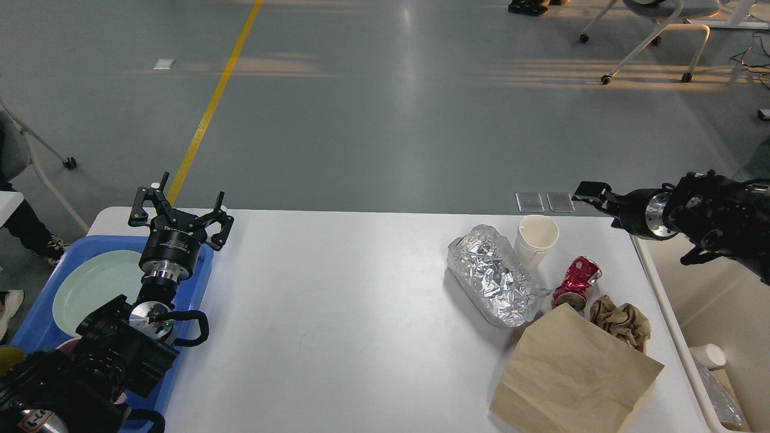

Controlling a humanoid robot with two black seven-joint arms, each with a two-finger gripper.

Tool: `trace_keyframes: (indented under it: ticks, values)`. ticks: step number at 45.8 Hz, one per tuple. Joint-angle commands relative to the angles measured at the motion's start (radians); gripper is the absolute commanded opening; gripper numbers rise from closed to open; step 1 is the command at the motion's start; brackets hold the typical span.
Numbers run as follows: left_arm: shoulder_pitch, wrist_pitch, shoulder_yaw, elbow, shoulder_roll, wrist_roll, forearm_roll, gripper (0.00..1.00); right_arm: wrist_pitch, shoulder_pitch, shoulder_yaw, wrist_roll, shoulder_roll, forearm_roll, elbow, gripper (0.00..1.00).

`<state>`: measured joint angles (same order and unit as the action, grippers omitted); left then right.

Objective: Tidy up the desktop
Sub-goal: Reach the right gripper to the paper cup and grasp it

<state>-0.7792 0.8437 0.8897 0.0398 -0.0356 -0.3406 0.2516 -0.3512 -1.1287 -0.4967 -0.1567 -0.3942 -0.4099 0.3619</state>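
Tidying well under way: foil tray (497, 275), paper cup (536, 240), crushed can (576, 282), paper bag (574, 374) left at desktop (337, 313) right edge. Left gripper (180, 211) spread, empty; right gripper (592, 193) state undeterminable, nothing visibly held.

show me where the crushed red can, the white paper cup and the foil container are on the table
crushed red can (577, 281): head view, on the middle of its dented red side.
white paper cup (535, 242): head view, on its outer wall below the rim.
foil container (497, 282): head view, on the crinkled foil top.
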Motion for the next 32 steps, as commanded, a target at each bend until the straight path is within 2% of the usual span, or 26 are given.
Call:
trace_keyframes:
  ticks: [1, 11, 15, 23, 27, 32]
  values:
    - [0.0, 0.0, 0.0, 0.0, 0.0, 0.0, 0.0, 0.96, 0.006, -0.075, -0.299, 0.003, 0.057, -0.012, -0.021, 1.0]
    - [0.0, 0.0, 0.0, 0.0, 0.0, 0.0, 0.0, 0.96, -0.044, -0.195, -0.381, 0.003, 0.084, 0.002, 0.005, 1.0]
    - [0.0, 0.0, 0.0, 0.0, 0.0, 0.0, 0.0, 0.96, -0.153, -0.23, -0.382, 0.003, 0.08, -0.001, 0.049, 1.0]
    - [0.0, 0.0, 0.0, 0.0, 0.0, 0.0, 0.0, 0.96, -0.445, -0.342, -0.382, 0.002, 0.063, -0.004, 0.176, 1.0]
    - [0.0, 0.0, 0.0, 0.0, -0.001, 0.0, 0.0, 0.96, -0.512, -0.381, -0.384, 0.002, 0.063, -0.004, 0.19, 1.0]
    - [0.0, 0.0, 0.0, 0.0, 0.0, 0.0, 0.0, 0.96, -0.545, -0.462, -0.439, 0.002, 0.063, -0.004, 0.209, 1.0]
